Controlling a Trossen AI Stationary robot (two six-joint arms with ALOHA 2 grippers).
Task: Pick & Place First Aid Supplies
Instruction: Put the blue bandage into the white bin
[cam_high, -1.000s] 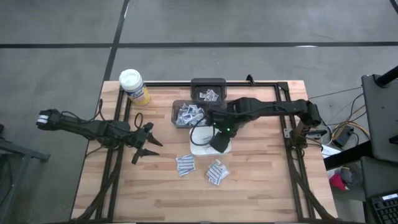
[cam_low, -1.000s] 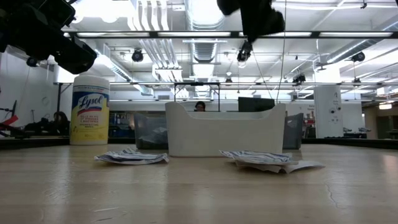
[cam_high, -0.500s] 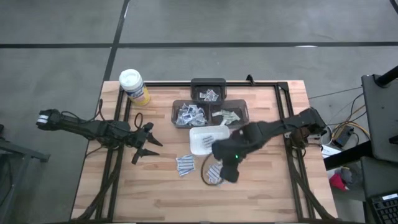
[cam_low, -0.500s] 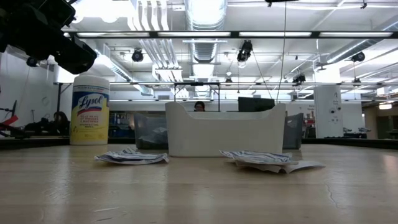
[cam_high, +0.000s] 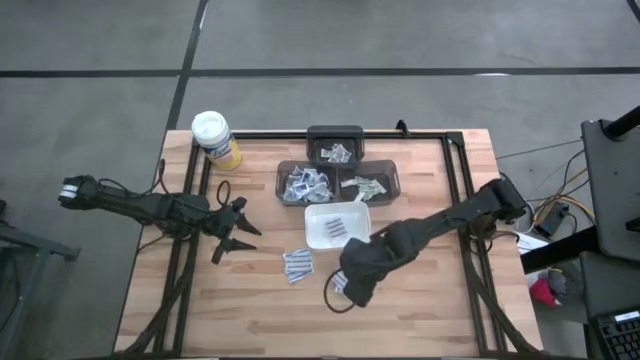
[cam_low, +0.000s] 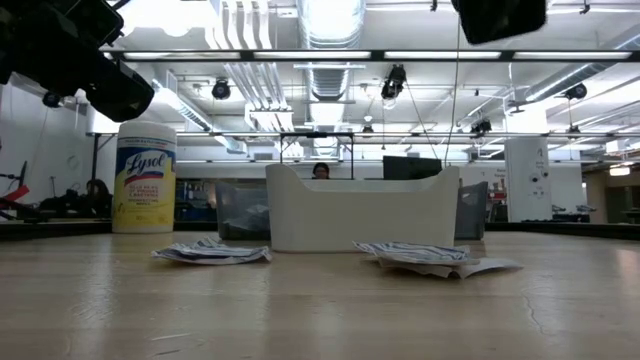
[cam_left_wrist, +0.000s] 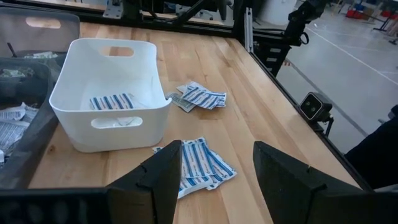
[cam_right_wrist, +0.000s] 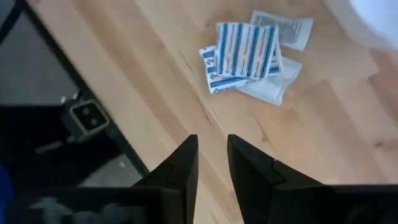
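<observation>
Tabletop (cam_high: 420, 300): right tool (cam_high: 345, 292) overhead (empty)

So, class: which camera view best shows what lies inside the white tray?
The left wrist view: it looks down into the white tray, showing a blue-striped packet. The high view shows the tray small; the low view shows only its wall; the right wrist view barely catches it.

The setting is a large industrial laboratory or workshop hall. In the low view, the upper part of the frame shows an exposed ceiling (cam_low: 330, 60) with ventilation ducts, pipes and strip lighting (no finished panels). The high view shows a grey concrete floor (cam_high: 400, 35) with seam lines across the top of the frame, and a butcher-block workbench (cam_high: 260, 310) at centre, edged by a black metal frame (cam_high: 470, 250).
</observation>
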